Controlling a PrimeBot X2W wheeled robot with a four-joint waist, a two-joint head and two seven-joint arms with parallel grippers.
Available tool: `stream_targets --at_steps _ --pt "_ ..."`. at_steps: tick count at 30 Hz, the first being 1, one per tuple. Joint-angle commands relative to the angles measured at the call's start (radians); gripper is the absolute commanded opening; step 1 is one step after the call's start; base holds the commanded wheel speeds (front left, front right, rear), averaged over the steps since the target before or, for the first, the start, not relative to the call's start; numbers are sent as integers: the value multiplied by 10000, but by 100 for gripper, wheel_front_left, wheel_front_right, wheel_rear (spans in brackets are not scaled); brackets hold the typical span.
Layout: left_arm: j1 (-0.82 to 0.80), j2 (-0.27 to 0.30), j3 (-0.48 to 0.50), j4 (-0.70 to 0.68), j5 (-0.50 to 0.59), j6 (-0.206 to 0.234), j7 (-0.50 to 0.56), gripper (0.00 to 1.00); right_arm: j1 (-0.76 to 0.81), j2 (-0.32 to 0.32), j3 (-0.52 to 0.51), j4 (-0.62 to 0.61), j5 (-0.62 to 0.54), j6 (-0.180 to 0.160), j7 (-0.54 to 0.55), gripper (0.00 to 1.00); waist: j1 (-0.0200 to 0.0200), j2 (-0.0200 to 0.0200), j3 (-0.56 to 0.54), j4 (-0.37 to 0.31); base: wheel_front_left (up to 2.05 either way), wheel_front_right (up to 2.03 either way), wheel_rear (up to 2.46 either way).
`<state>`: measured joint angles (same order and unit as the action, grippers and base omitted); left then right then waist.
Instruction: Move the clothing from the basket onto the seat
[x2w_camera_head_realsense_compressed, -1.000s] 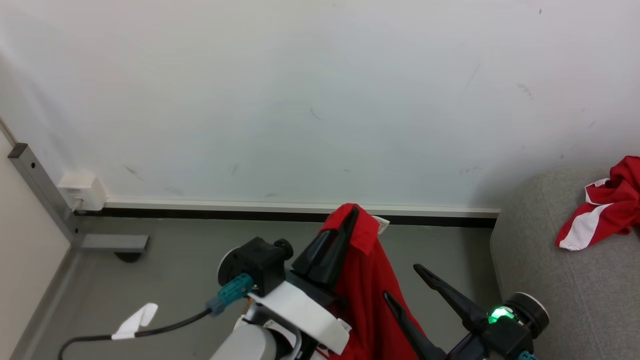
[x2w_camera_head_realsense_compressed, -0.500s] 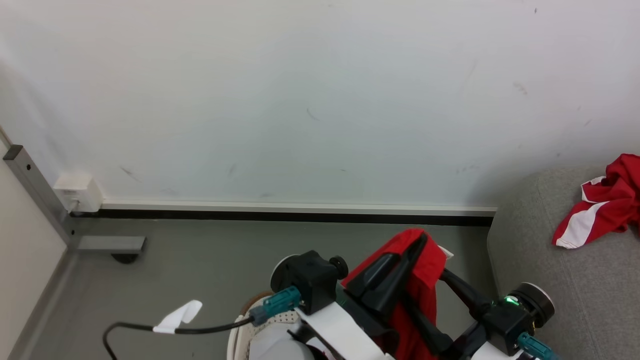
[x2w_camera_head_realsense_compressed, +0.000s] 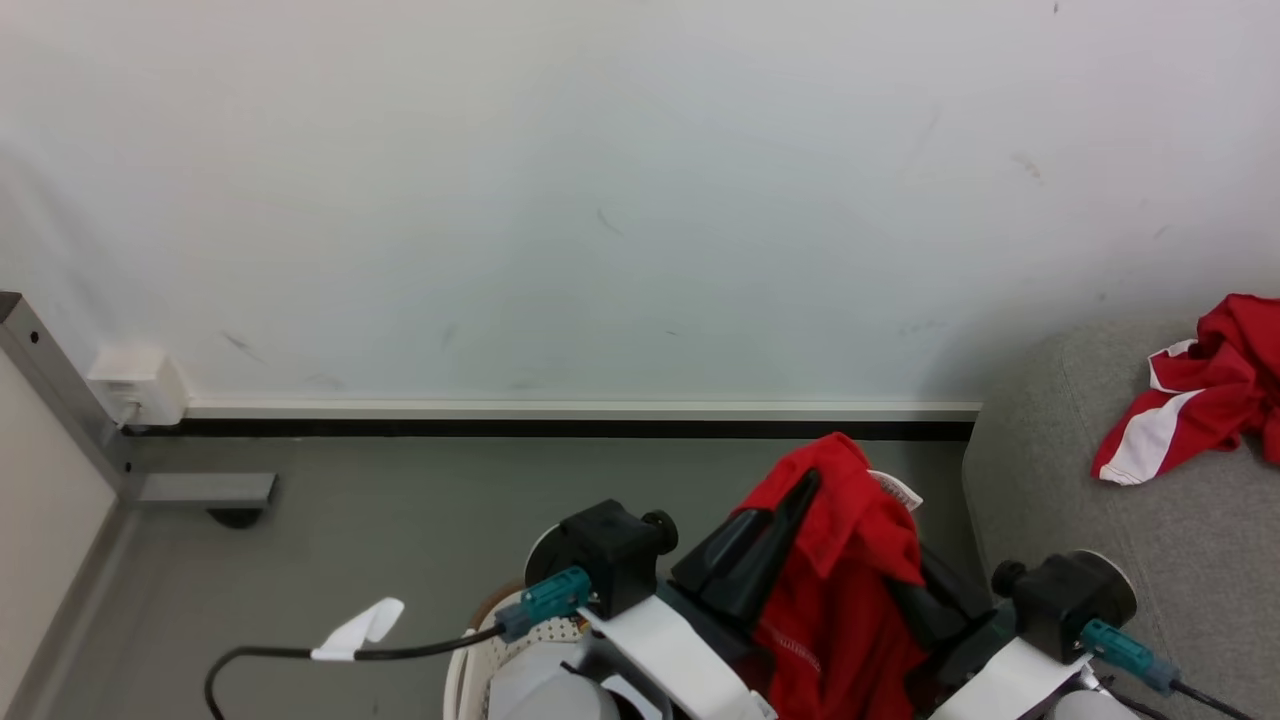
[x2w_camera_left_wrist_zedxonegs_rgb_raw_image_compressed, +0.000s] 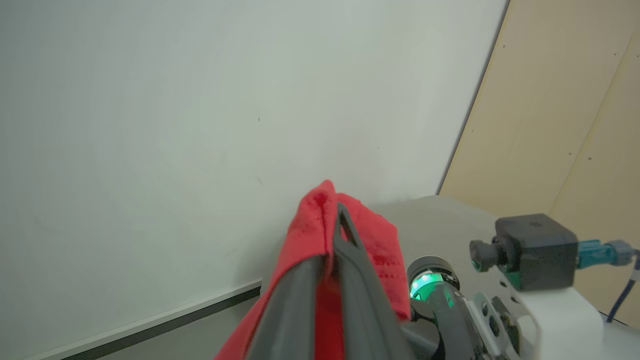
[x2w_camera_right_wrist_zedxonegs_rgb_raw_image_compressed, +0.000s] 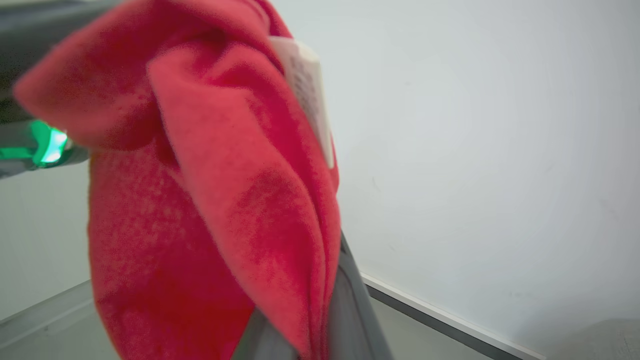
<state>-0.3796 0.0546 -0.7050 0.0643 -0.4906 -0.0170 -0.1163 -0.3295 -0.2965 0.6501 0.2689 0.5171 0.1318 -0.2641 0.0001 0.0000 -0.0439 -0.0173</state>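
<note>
Red garment (x2w_camera_head_realsense_compressed: 850, 590) is held up in the air between basket (x2w_camera_head_realsense_compressed: 480, 640) and seat (x2w_camera_head_realsense_compressed: 1150, 570). Left gripper (x2w_camera_head_realsense_compressed: 800, 495) is clamped fully closed on its top fold. Right gripper (x2w_camera_right_wrist_zedxonegs_rgb_raw_image_compressed: 335, 295) is closed on the cloth lower down, fingers mostly covered. Basket is glimpsed at the bottom edge under the left arm. A red-and-white garment (x2w_camera_head_realsense_compressed: 1190, 410) is lying on the seat.

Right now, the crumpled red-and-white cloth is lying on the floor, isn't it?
No. The crumpled red-and-white cloth is lying on the grey seat instead; the head view shows it.
</note>
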Motion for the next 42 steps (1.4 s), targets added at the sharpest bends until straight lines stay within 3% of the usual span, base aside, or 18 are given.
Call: stream_targets --at_steps 1,2,4,13,20,30,36,42 --pt "-31 89 19 104 8 4 -59 40 -175 -91 -104 -58 102 -22 -2 0 -1 0 31 -43 0 0 0" --pt "-30 93 51 217 -5 5 -107 50 -198 -112 -190 -103 123 -22 -2 0 -1 0 55 -91 0 0 0" --pt "-62 124 40 469 29 -9 -196 100 -241 -182 -381 -180 174 -22 -2 0 -1 0 92 -180 0 0 0" --pt "-169 50 -126 1742 -120 -191 -754 100 -515 -808 -1313 -562 93 -24 -2 0 -1 0 306 -764 0 0 0" --pt "-393 23 -251 2446 8 -165 -1089 100 -366 -1235 -1942 -876 81 -22 -2 0 -1 0 590 -1607 0 0 0" --pt "-862 47 -373 2918 266 -176 -1258 100 -370 -1385 -2675 -1336 -32 -22 -1 0 -1 0 1441 -2717 0 0 0" --pt "-1286 32 -460 3058 339 -219 -1258 100 -343 -1338 -3147 -1582 -71 -22 -1 0 -1 0 2058 -2860 0 0 0" --pt "-2151 48 -547 2980 617 -197 -1025 100 -890 -1680 -4117 -1939 -321 -24 -1 0 -1 0 3420 -2496 0 0 0"
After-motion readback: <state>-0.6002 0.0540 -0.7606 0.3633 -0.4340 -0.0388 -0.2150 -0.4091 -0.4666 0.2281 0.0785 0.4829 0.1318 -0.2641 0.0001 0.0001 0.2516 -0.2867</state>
